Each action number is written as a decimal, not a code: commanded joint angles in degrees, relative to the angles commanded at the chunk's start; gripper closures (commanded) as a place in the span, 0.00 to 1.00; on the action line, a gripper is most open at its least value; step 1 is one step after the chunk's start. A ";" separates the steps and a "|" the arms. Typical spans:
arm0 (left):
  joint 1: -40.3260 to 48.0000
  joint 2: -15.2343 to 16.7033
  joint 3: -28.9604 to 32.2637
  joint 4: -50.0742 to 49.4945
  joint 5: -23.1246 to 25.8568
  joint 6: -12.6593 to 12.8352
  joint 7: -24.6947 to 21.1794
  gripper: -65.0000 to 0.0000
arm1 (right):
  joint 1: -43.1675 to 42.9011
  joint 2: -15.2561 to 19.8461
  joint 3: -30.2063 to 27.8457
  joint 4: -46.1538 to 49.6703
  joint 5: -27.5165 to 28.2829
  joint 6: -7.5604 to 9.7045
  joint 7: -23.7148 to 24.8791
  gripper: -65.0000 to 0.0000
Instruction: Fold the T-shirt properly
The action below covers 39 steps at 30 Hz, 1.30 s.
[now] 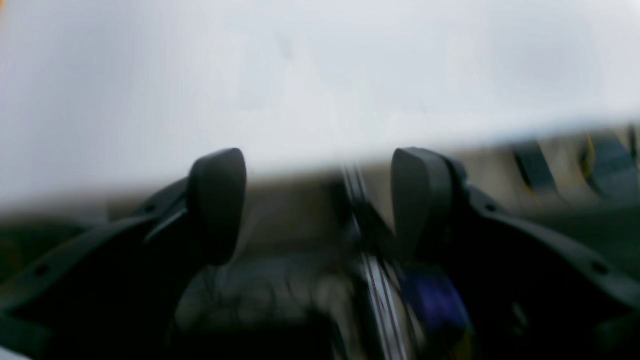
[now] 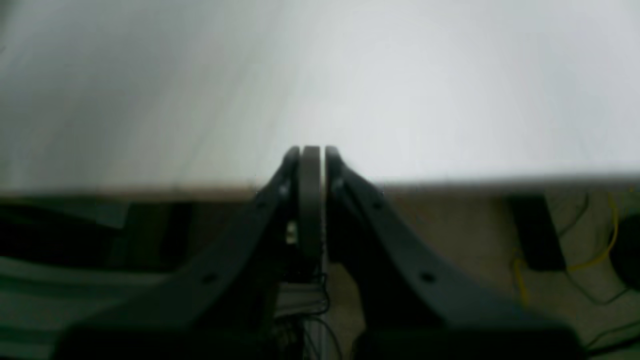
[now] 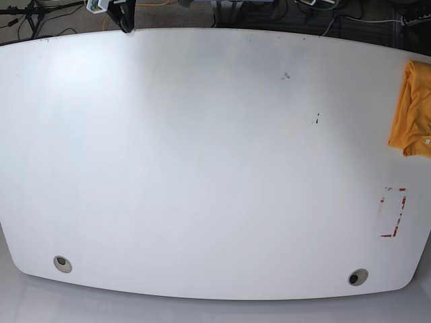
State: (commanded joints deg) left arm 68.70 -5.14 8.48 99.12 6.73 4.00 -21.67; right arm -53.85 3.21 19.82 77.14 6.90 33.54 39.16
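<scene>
The T-shirt [image 3: 411, 108], mustard orange-yellow, lies bunched at the table's right edge in the base view, partly cut off by the frame. My left gripper [image 1: 320, 170] is open over the far edge of the white table [image 1: 320, 75], with nothing between its fingers; it does not show in the base view. My right gripper [image 2: 311, 155] is shut with nothing visible in it, also at the table's far edge. In the base view the right gripper [image 3: 126, 23] sits at the top left, far from the shirt. Both wrist views are blurred and only the left one shows a sliver of the shirt, at its top left corner.
The white table [image 3: 202, 148] fills the base view. It has a cable hole at the front left [image 3: 62, 264] and another at the front right [image 3: 357, 276]. A red-marked tape rectangle [image 3: 392, 212] sits near the right edge. Cables and stands lie beyond the far edge.
</scene>
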 joint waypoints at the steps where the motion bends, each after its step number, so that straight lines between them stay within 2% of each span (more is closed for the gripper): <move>1: -0.09 -0.35 0.53 -1.93 0.00 0.79 -1.32 0.35 | -0.09 0.18 -0.26 -1.76 0.00 0.00 1.49 0.98; 6: -3.34 -2.99 4.22 -17.85 0.00 7.47 -11.87 0.35 | 0.70 2.20 -2.37 -16.26 0.00 -0.26 12.31 0.98; 10: -8.44 -4.40 7.38 -30.86 0.00 12.75 -20.13 0.34 | 4.57 3.34 -4.04 -28.57 0.00 -0.53 20.31 0.98; 13: -12.84 -4.57 9.05 -40.26 0.00 14.42 -23.65 0.34 | 7.65 4.57 -4.66 -37.63 0.00 -0.53 23.30 0.98; 18: -19.78 -4.13 9.23 -53.71 0.00 14.42 -27.52 0.34 | 13.27 4.92 -4.66 -49.32 -0.44 -0.53 27.34 0.98; 22: -24.26 -2.99 9.32 -60.92 0.00 14.42 -29.01 0.34 | 16.18 4.92 -4.66 -53.80 -0.44 -0.53 27.69 0.98; 28: -31.12 -2.64 9.23 -71.47 0.00 14.42 -29.01 0.34 | 20.22 4.92 -4.66 -57.67 -0.44 -0.53 25.05 0.98; 39: -43.96 -0.88 9.23 -92.13 -0.09 14.33 -28.92 0.34 | 24.53 4.92 -4.75 -57.93 -0.53 -0.18 11.78 0.98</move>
State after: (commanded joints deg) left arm 24.75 -6.02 17.71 6.99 6.64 18.33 -50.59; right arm -29.32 8.13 15.08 19.21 6.37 33.36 50.95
